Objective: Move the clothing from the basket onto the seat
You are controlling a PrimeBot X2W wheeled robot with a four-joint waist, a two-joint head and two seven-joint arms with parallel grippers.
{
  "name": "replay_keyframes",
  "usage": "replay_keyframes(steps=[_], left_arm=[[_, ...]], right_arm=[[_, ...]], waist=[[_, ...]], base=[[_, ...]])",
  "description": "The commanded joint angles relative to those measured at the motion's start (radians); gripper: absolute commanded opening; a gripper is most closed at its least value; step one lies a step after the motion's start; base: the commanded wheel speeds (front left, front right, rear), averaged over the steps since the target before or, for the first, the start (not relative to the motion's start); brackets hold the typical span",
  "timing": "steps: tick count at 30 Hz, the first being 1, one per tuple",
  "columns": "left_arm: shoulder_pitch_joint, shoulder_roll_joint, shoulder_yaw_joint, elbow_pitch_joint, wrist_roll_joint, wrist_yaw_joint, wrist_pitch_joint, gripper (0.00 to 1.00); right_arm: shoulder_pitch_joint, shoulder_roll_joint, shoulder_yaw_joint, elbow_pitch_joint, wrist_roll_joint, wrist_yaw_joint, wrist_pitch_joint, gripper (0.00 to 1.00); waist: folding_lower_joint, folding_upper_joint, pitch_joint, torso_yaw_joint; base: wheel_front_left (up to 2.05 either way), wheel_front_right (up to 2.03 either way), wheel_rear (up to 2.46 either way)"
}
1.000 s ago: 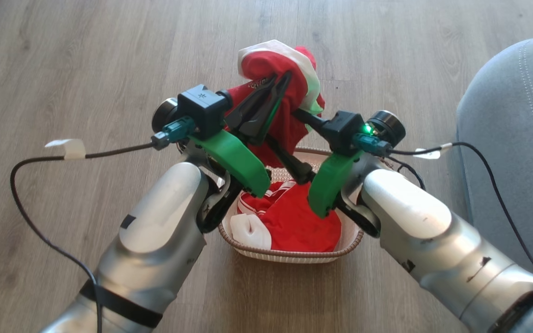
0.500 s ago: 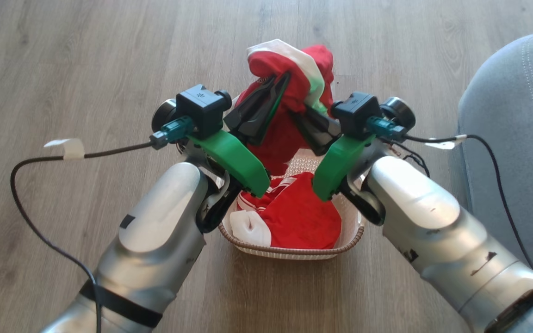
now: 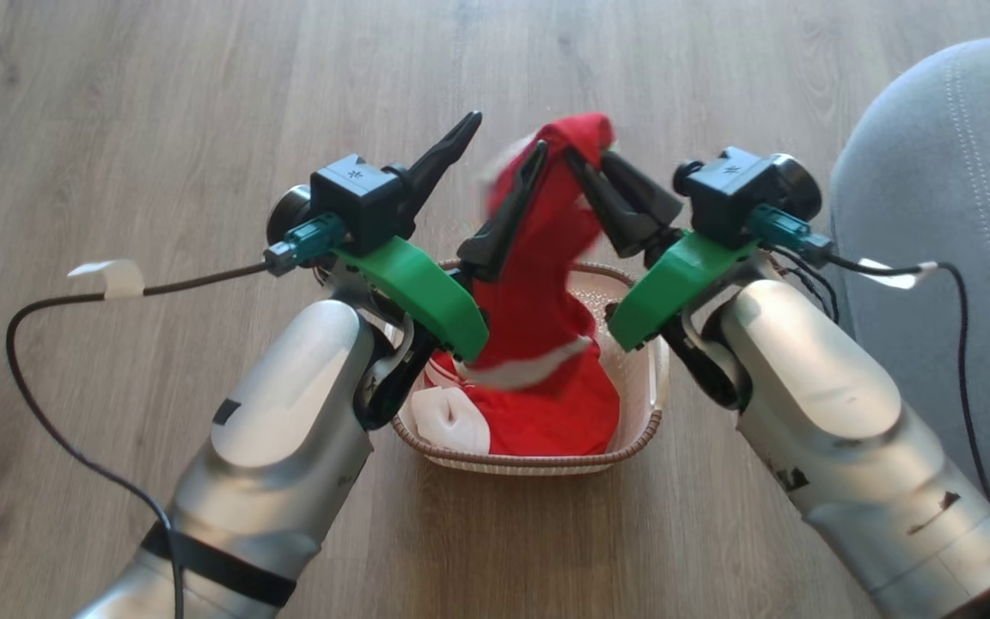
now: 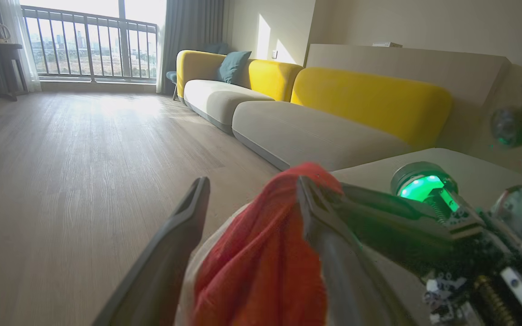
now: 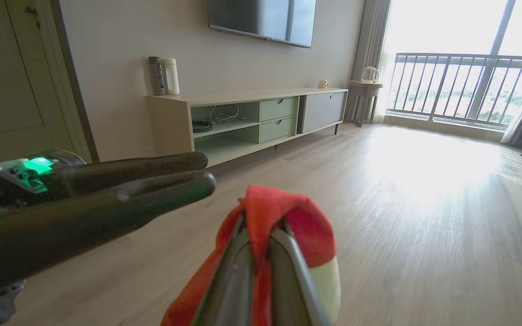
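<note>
Midway through the transfer, my right gripper [image 3: 588, 156], jaws clamped, hangs the clothing [image 3: 546, 284] over the basket [image 3: 643, 404]; left gripper [image 3: 506, 135] jaws stand open; next, I judge, a swing to the seat [image 3: 933, 172]

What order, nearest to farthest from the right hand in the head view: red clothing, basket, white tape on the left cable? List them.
1. Red clothing: clamped in the right hand.
2. Basket: below it.
3. White tape: far left.
</note>
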Motion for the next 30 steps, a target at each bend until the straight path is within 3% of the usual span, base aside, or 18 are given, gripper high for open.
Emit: replay_keyframes(steps=[1,9,30], left_arm=[[-0.025,0.013,0.040,-0.023,0.013,-0.001,-0.010,1.00],[0.006,0.018,0.045,0.007,0.026,-0.001,-0.010,1.00],[0.112,0.069,0.006,0.019,0.034,-0.001,-0.010,1.00]], right_arm=[[0.010,0.011,-0.020,-0.051,-0.008,0.000,-0.006,0.00],[0.056,0.007,-0.088,-0.126,-0.030,0.000,-0.006,0.00],[0.166,-0.006,-0.215,-0.238,-0.043,0.000,-0.006,0.00]], waist=[[0.0000,0.0000,-0.001,-0.009],[0.0000,0.0000,-0.006,-0.069],[0.0000,0.0000,-0.058,-0.309]], base=[[0.00,0.00,0.00],[0.00,0.00,0.00],[0.00,0.00,0.00]])
